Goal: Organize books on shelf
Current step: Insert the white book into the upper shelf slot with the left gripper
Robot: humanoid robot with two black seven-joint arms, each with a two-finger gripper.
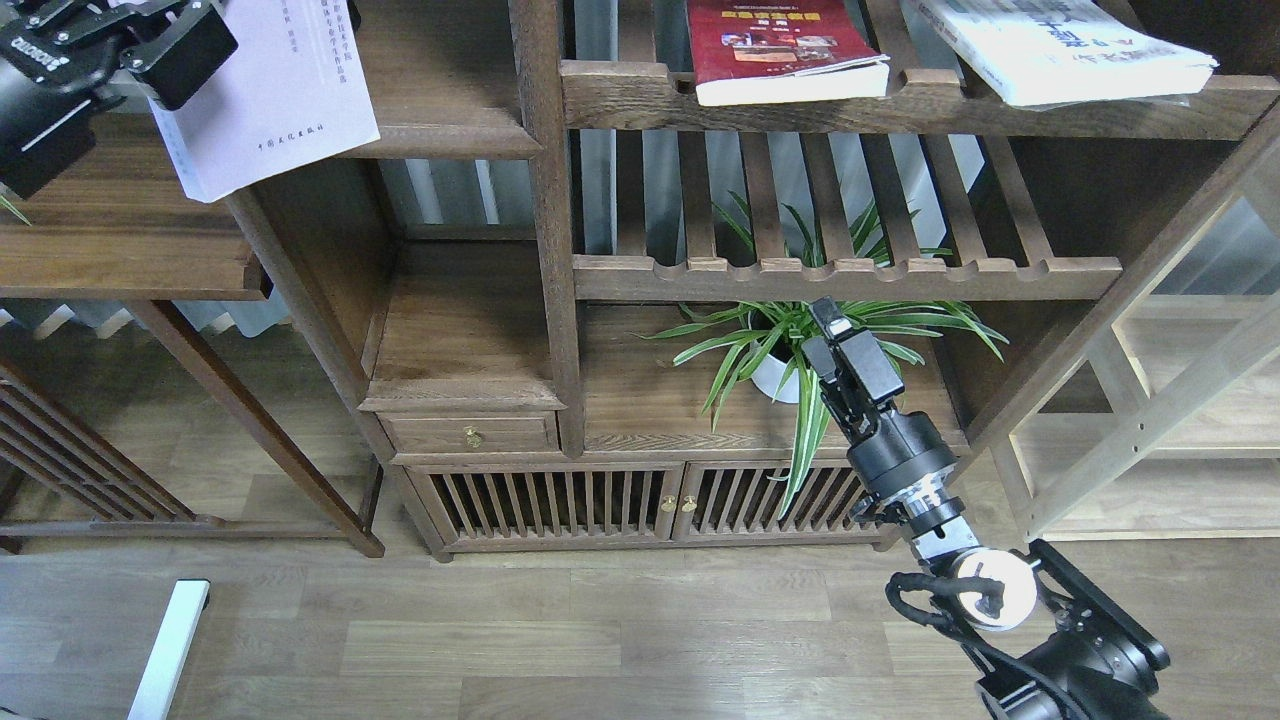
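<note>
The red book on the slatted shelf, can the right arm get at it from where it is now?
Probably yes. The red book overhangs the front rail, uncovered, and open air separates it from the right gripper, which sits low by the plant; the scalloped shelf must be cleared first.

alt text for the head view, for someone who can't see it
The left gripper holds a pale lavender-white book over a solid dark-brown shelf. A red book and a white book lie on the slatted shelf to the right. The right gripper hangs by a spider plant.
</note>
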